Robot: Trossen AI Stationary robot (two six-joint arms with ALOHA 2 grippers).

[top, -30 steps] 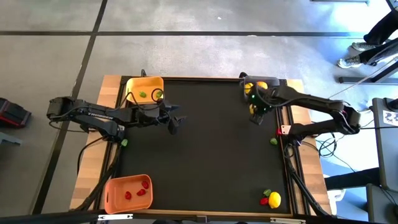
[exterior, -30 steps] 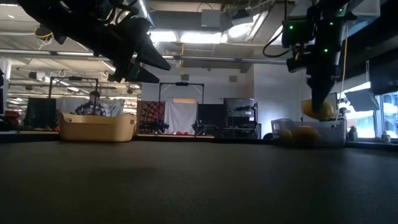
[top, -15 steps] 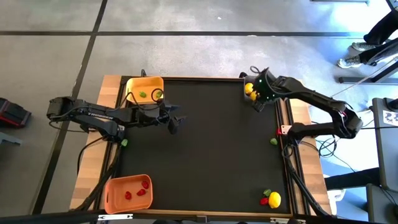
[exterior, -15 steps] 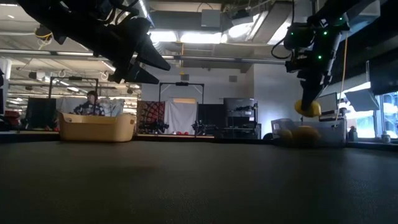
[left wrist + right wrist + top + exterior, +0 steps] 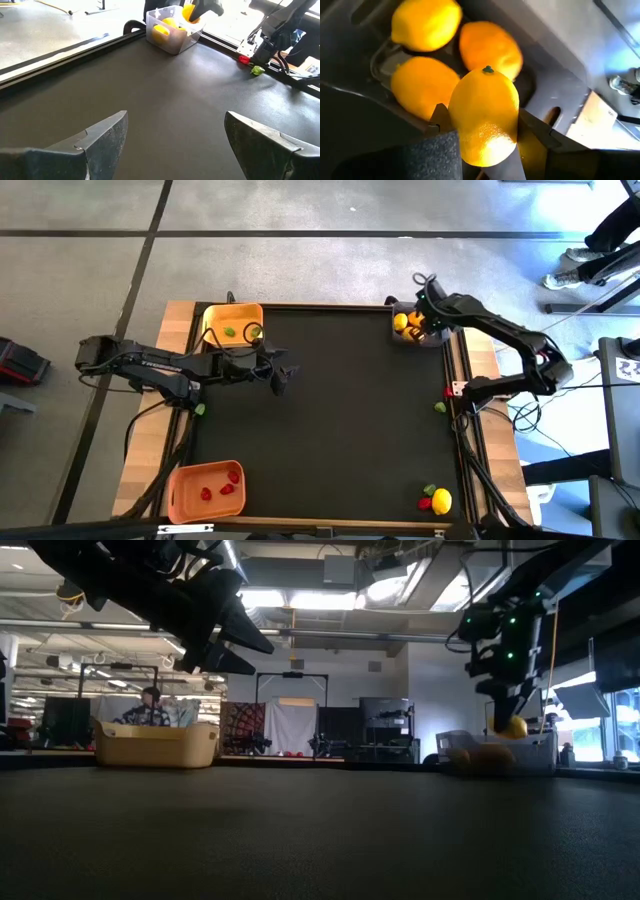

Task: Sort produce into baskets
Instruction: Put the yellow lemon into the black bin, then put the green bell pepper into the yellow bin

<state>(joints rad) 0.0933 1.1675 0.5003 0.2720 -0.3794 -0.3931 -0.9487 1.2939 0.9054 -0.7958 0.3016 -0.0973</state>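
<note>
Lemon [image 5: 485, 117] clamped between right claw [image 5: 482, 135] fingers, hanging above grey basket [image 5: 555, 85]; left claw [image 5: 172, 135] wide, empty.

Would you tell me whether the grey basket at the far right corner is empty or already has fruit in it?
Not empty. The grey basket holds three lemons, and the right gripper, shut on a fourth lemon, is above it.

A yellow lemon [image 5: 485, 120], clamped above three more in the grey basket [image 5: 398, 335] at the table's far right corner.
</note>
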